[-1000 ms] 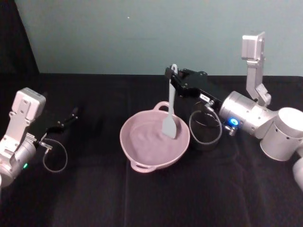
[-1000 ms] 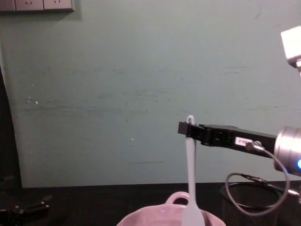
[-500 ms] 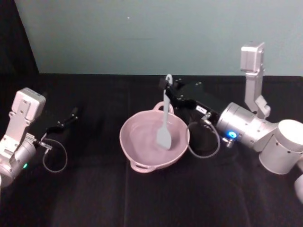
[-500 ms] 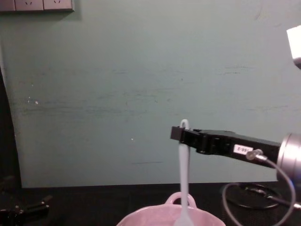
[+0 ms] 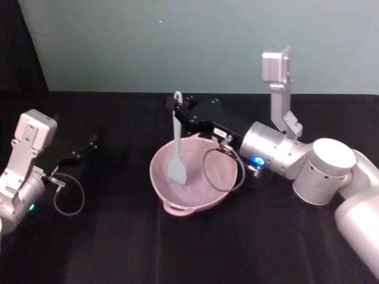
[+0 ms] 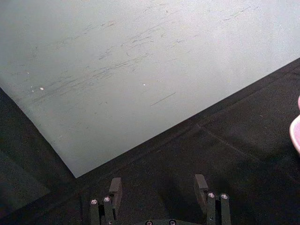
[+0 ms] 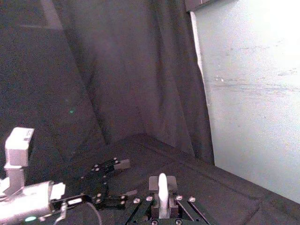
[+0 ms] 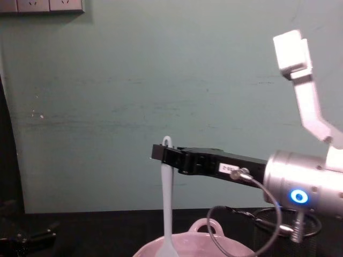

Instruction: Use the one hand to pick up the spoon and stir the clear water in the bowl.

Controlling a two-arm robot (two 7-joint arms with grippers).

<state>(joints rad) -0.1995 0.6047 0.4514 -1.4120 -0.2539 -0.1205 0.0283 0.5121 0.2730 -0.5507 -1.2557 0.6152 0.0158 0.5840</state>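
Above the mid-table bowl (image 5: 159,188), my right tool (image 5: 180,112) pinches the spoon (image 5: 176,167), likely light and stiff, by its handle-top; left tool (image 6: 158,183) parked, spread.

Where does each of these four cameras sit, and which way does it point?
Head: high up, looking down on the table; shows left pincer parked, right pincer holding the spoon in the pink bowl.
Chest: lower, facing the wall; right arm seen side-on.
Left wrist: on that arm, looking past its open fingers to the wall.
Right wrist: looks along the spoon's handle toward the left arm.
Head and chest share spoon, bowl, right pincer.
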